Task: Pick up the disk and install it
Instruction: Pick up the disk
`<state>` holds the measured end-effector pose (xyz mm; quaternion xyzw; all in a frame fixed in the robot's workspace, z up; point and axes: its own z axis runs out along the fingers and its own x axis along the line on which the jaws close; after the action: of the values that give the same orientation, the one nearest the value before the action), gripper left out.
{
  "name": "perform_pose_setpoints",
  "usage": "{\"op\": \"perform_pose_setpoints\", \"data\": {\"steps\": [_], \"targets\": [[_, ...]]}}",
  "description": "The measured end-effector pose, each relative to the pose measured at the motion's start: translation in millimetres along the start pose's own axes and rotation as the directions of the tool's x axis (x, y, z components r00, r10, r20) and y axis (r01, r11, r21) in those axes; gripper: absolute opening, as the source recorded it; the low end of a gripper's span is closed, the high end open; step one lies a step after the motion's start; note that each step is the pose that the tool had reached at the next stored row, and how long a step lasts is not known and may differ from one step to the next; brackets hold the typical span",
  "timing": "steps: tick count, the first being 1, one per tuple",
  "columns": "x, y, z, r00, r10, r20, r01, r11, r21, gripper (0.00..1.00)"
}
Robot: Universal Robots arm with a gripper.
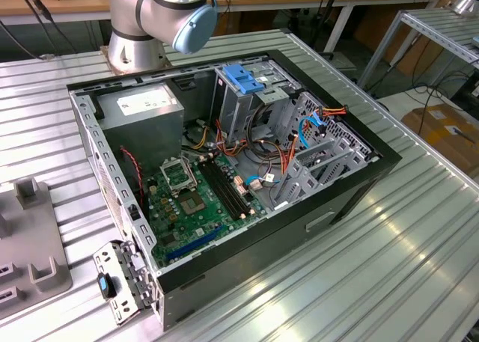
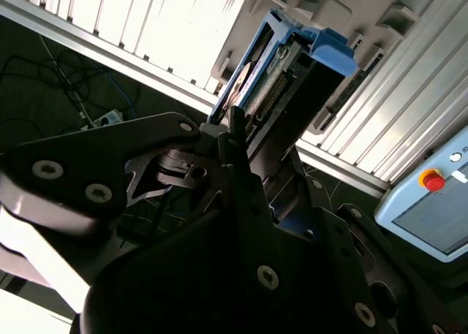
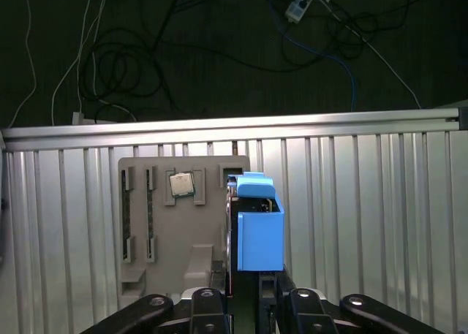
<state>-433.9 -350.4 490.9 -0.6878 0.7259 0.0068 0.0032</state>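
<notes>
The disk (image 3: 259, 235) is held on edge in its blue plastic carrier, lifted well clear of a grey parts fixture (image 3: 164, 253). The claw (image 3: 248, 297) sits astride the disk's end. It has clamped the disk, and the disk has left its slot.

The step in hand looks like the carry to the case. To do it well, I judge the grip should bear squarely on the drive's two flat faces rather than on the carrier's protruding blue tab.

The wrist points straight down at the slatted aluminium counter (image 3: 365, 224). In the first wrist view the claw's axis lines up with the disk. A processor chip (image 3: 183, 184) lies in a pocket of the same fixture.

In the exterior view, the fixture lies at the exterior view's left of the open computer case (image 1: 352, 200). The arm's base (image 1: 138, 46) stands at the case's far side. Inside the case, a drive cage with a blue top (image 1: 243, 78) rises near the far wall.
</notes>
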Motion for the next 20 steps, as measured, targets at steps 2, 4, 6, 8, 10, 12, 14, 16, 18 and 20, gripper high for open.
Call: {"op": "perform_pose_setpoints", "data": {"steps": [2, 4, 6, 8, 10, 12, 14, 16, 18, 20], "targets": [[0.0, 0.0, -0.1, 1.0000, 0.000, 0.0000, 0.000, 1.0000, -0.0001, 0.35], [0.0, 0.0, -0.2, 1.0000, 0.000, 0.0000, 0.000, 1.0000, -0.0001, 0.35], [-0.1, -1.9, -0.2, 1.0000, 0.000, -0.0001, 0.000, 1.0000, -0.0001, 0.35], [-0.2, -3.9, -0.2, 1.0000, 0.000, -0.0001, 0.000, 1.0000, -0.0001, 0.35], [-0.4, -6.7, -0.2, 1.0000, 0.000, -0.0001, 0.000, 1.0000, -0.0001, 0.35], [-0.5, -9.0, -0.3, 1.0000, 0.000, -0.0001, 0.000, 1.0000, -0.0002, 0.35], [-0.8, -13.6, -0.2, 1.0000, 0.000, 0.0000, 0.000, 1.0000, -0.0001, 0.35], [-0.9, -16.8, -0.2, 1.0000, 0.000, -0.0001, 0.000, 1.0000, -0.0001, 0.35], [-1.1, -19.8, -0.2, 1.0000, 0.000, 0.0000, 0.000, 1.0000, -0.0001, 0.35], [-1.3, -23.9, -0.3, 1.0000, 0.000, -0.0001, 0.000, 1.0000, -0.0002, 0.35]]}}
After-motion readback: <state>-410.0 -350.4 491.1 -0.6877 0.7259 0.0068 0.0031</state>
